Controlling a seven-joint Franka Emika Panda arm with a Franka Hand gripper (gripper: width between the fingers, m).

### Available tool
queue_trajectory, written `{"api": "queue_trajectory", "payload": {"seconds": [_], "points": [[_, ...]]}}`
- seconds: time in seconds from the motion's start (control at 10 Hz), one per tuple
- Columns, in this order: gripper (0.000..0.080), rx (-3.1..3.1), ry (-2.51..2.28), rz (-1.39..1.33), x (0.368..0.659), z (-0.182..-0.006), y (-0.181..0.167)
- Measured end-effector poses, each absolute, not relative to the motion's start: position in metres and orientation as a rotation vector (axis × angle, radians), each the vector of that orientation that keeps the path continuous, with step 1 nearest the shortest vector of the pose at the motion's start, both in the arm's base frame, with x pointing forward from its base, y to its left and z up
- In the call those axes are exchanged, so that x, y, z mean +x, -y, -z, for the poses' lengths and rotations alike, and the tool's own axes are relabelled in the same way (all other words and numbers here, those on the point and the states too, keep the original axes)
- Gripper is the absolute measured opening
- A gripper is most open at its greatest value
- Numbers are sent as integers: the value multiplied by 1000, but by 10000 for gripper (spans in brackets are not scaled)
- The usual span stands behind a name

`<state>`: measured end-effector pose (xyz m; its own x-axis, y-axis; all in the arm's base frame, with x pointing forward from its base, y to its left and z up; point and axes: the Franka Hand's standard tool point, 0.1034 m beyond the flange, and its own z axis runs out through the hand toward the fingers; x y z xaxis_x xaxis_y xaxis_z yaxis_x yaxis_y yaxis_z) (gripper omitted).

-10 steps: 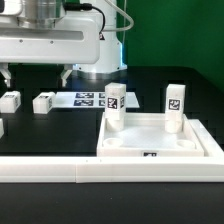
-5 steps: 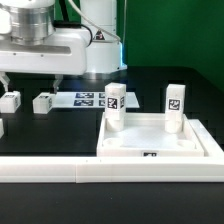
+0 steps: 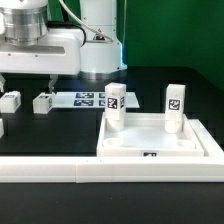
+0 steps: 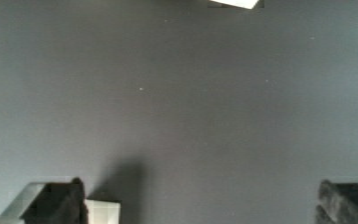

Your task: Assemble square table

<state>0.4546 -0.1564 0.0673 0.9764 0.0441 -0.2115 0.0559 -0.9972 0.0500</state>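
Note:
The white square tabletop [image 3: 155, 140] lies at the exterior view's right. Two white tagged legs [image 3: 115, 106] [image 3: 174, 106] stand upright on it. Two more leg blocks [image 3: 43, 102] [image 3: 10, 100] lie loose on the black table at the left. My gripper [image 3: 20, 80] hangs above these loose blocks, open and holding nothing, and only one finger [image 3: 50, 76] is fully inside the picture. In the wrist view the gripper [image 4: 202, 206] is spread wide over bare table. A white leg block [image 4: 105, 212] lies just beside one fingertip [image 4: 51, 204], and a second white piece [image 4: 238, 4] shows at the frame's edge.
The marker board [image 3: 88, 98] lies flat between the loose blocks and the tabletop. A long white rail [image 3: 60, 171] runs along the front of the table. The robot's white base [image 3: 100, 55] stands behind, and a small white piece [image 3: 1, 128] shows at the left edge.
The arm has shifted toward the exterior view's left, carrying one finger partly out of the picture. The jaws stay wide open, and no part has moved.

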Motion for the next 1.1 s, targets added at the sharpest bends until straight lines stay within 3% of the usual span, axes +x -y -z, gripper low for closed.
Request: {"api": "queue_trajectory", "payload": {"seconds": [0.3,1.1], "points": [[649,3083,5,402,408,-48,155],[649,3066,118,469,393,-35,150]]}}
